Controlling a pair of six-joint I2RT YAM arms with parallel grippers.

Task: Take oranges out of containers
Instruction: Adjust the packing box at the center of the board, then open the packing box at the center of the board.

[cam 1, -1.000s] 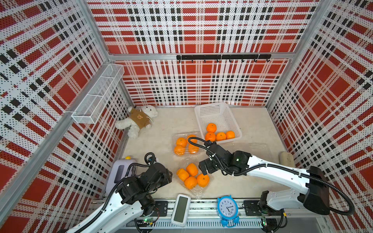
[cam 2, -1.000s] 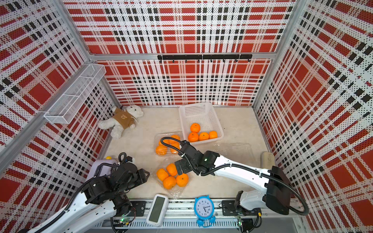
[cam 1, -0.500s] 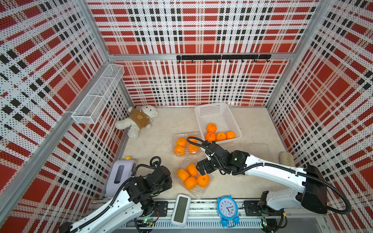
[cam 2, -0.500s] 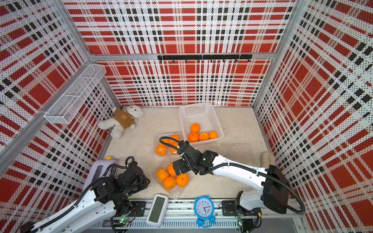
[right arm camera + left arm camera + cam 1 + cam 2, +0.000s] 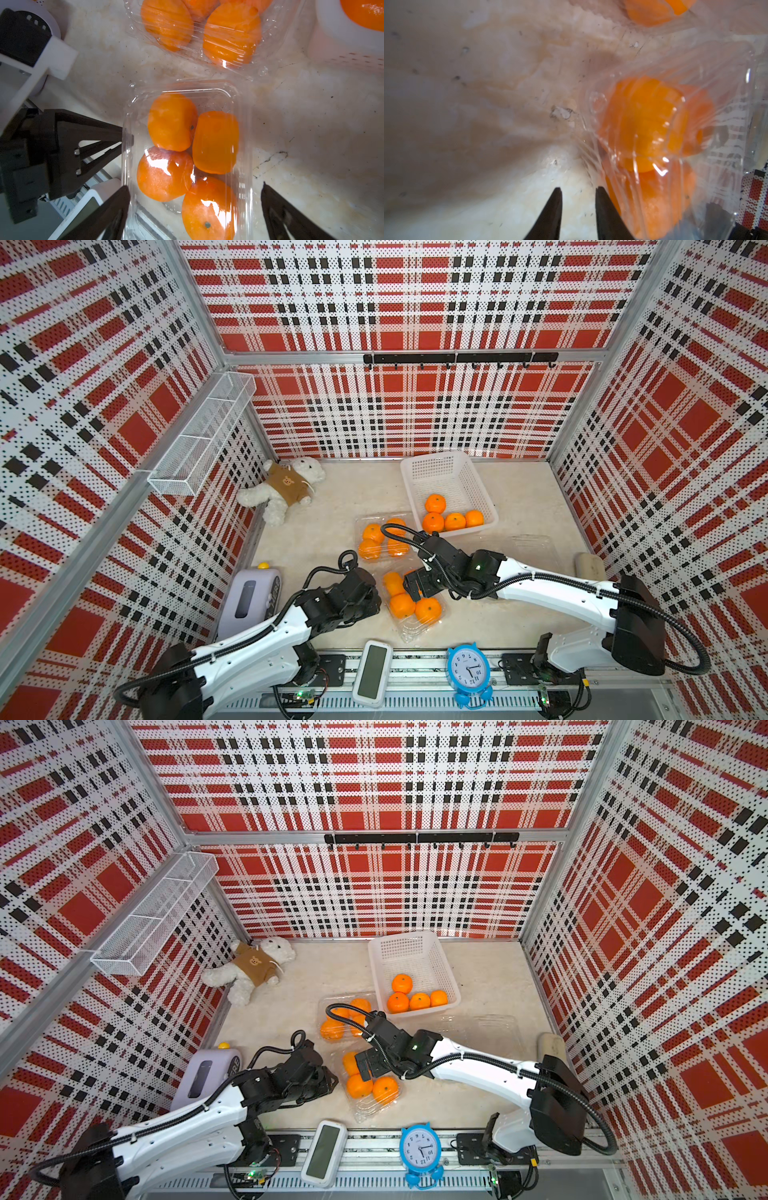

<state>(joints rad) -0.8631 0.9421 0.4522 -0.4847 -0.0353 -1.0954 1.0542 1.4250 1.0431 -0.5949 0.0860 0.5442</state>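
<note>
- Both top views: right gripper (image 5: 419,593) spread wide over the 6 o'clock container (image 5: 411,628), four oranges (image 5: 402,605) inside; left gripper (image 5: 376,600) at its 9 o'clock rim.
- Left wrist: jaws narrowly apart; pinch on rim unclear.
- Right wrist: fingers (image 5: 114,207) straddle the container.

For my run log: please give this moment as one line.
left claw: at near tray rim, grip unclear | right claw: open over near tray | oranges: four inside

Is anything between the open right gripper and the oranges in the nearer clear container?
Yes, the container's clear lid. The right gripper hangs open directly over the nearer container, whose lid is shut over its four oranges.
</note>
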